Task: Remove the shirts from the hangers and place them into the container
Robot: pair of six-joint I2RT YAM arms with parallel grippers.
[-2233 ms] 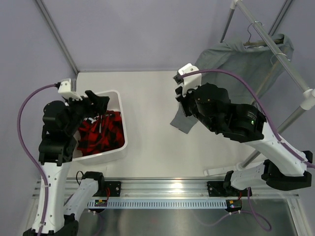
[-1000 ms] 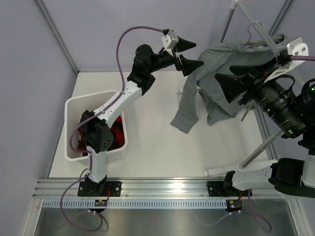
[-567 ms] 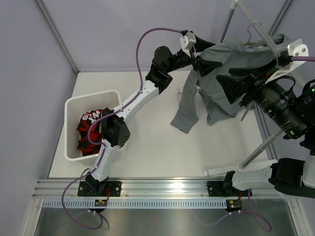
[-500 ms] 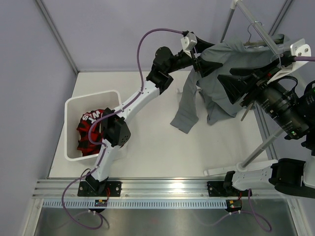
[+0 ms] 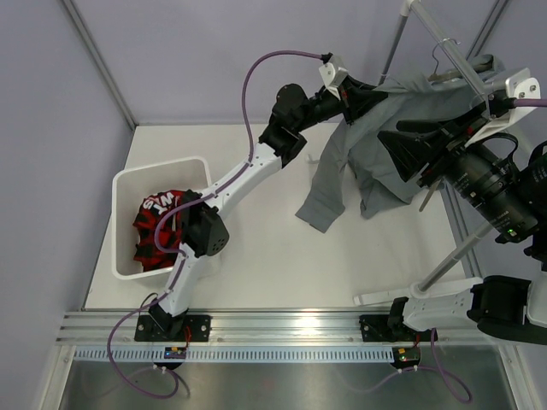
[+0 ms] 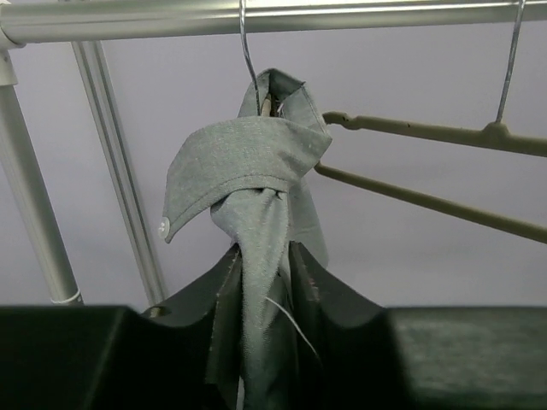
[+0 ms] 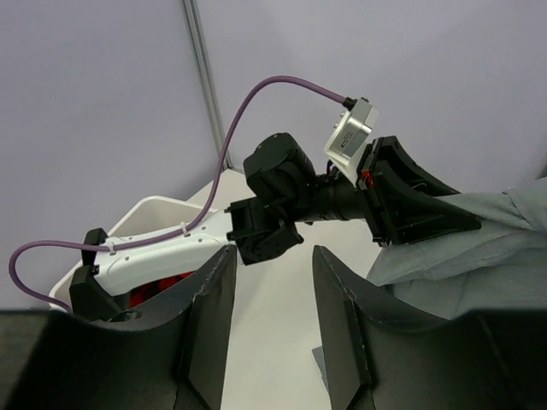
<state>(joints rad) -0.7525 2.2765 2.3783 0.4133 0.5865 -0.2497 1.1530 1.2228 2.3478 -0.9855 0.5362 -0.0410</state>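
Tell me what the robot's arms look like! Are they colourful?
The left arm and right arm are white shells with chunky black joints. A purple cable runs along each. The left gripper and right gripper have black wedge-shaped fingers.

**One shirt binned, one on the rack**

The red-and-black plaid shirt [image 5: 158,226] lies crumpled inside the white container [image 5: 158,166], which stands near the left edge of the table [image 5: 256,256]. The grey shirt [image 5: 385,128] hangs on its hanger [image 6: 410,198] from the rail [image 6: 342,15] above the far right corner. Its collar is twisted into a bunch and one sleeve droops toward the table. A second hanger [image 6: 427,132] hangs bare beside it.
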